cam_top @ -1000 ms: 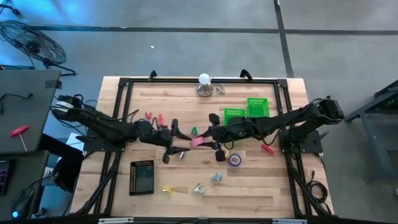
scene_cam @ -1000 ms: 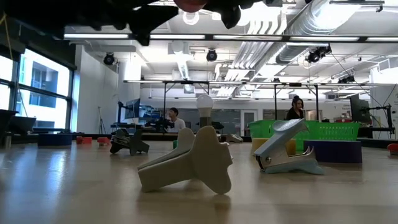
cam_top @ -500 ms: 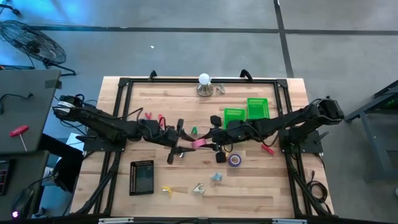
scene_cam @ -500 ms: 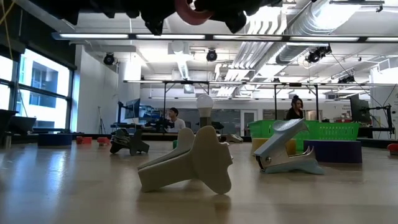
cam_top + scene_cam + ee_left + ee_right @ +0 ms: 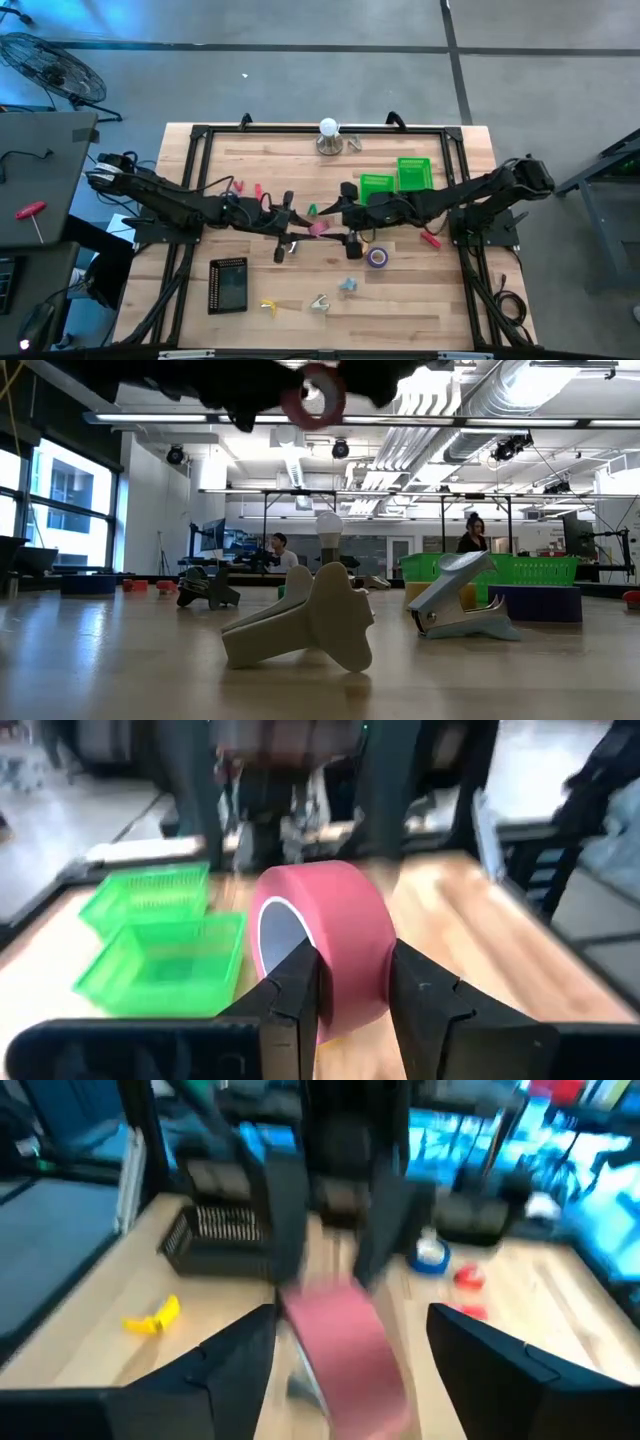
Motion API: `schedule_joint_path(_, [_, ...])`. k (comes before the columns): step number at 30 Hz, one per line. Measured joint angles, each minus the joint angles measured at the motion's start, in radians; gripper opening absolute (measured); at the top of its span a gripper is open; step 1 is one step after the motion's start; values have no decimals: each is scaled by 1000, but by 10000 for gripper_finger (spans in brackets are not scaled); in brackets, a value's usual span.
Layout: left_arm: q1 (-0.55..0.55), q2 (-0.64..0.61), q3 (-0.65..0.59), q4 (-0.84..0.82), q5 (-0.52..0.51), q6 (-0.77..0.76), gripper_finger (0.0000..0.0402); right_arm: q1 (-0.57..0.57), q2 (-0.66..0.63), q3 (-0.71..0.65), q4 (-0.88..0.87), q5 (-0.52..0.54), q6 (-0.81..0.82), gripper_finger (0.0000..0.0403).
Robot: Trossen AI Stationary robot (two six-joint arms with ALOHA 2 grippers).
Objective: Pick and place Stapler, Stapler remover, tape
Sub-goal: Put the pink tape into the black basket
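A pink tape roll hangs above the table's middle, with my left gripper shut on it. My right gripper stands open just to its right, its fingers wide on either side of the roll without touching it. A purple tape roll lies flat on the table near the right gripper. A black basket lies at the near left. A white staple remover and a blue-grey one rest on the table near the front edge. My left gripper pinches the pink roll across its width, one finger on the face with the hole and the other on the opposite face. The fingers come level from the table's left. The roll hangs clear of the table, standing on edge.
Two green bins stand at the far right of the middle. A bulb on a stand is at the far edge. Small red pieces, a green piece, a red one and a yellow one lie about.
My left gripper has gone toward the table's right edge and taken hold of the pink roll, which my right gripper held a second ago. The right gripper has let go. The roll has come a little lower and turned about, showing its ring face in the low view.
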Motion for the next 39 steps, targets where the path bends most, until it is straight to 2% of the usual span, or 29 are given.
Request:
schedule_joint_path(5, [-16, -55, -1, -179, -141, -46, 86, 50, -84, 3, -22, 130, -59, 255])
schedule_joint_path(10, [-109, -172, 27, -525, -224, -256, 86, 92, -148, 3, -76, 247, -81, 254])
schedule_joint_path(16, [-369, -244, 100, -888, -359, -641, 86, 96, -158, 3, -150, 333, -103, 254])
schedule_joint_path(21, [-590, -237, 203, -1080, -425, -971, 86, 59, -154, 3, -164, 327, -122, 255])
schedule_joint_path(26, [-741, -207, 267, -1307, -414, -1290, 86, 18, -154, 3, -157, 276, -122, 253])
schedule_joint_path(30, [-813, -190, 257, -1413, -383, -1522, 86, -1, -148, 3, -158, 224, -98, 253])
schedule_joint_path(36, [-824, -105, 226, -1501, -174, -1684, 86, 0, -147, 2, -161, 188, -75, 252])
schedule_joint_path(39, [-824, -63, 218, -1509, -137, -1687, 86, 0, -147, 2, -170, 174, -69, 252])
